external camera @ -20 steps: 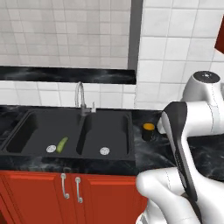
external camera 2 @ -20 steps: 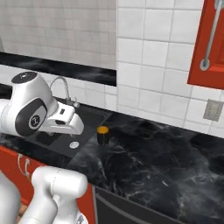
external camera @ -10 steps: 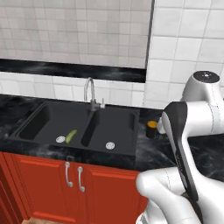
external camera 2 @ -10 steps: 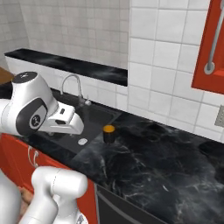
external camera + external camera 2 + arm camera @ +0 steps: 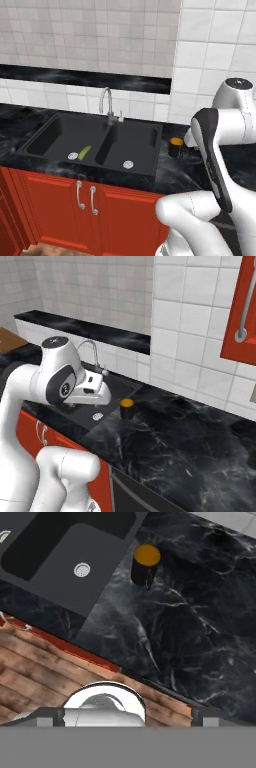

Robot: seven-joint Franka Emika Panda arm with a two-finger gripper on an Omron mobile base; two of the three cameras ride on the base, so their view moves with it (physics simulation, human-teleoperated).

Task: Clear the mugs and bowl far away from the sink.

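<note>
Hand view: mug (image 5: 145, 564) upright beside sink (image 5: 75, 552), well ahead of open, empty tool.

Black marble counter (image 5: 165, 441), mug (image 5: 127, 408) upright.

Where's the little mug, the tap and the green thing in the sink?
mug (image 5: 175, 147), left base view, its black side
faucet (image 5: 106, 102), left base view, its curved spout
green thing (image 5: 84, 152), left base view, its middle

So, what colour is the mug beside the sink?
The mug is black outside, orange-yellow inside; the hand view shows it best.
</note>
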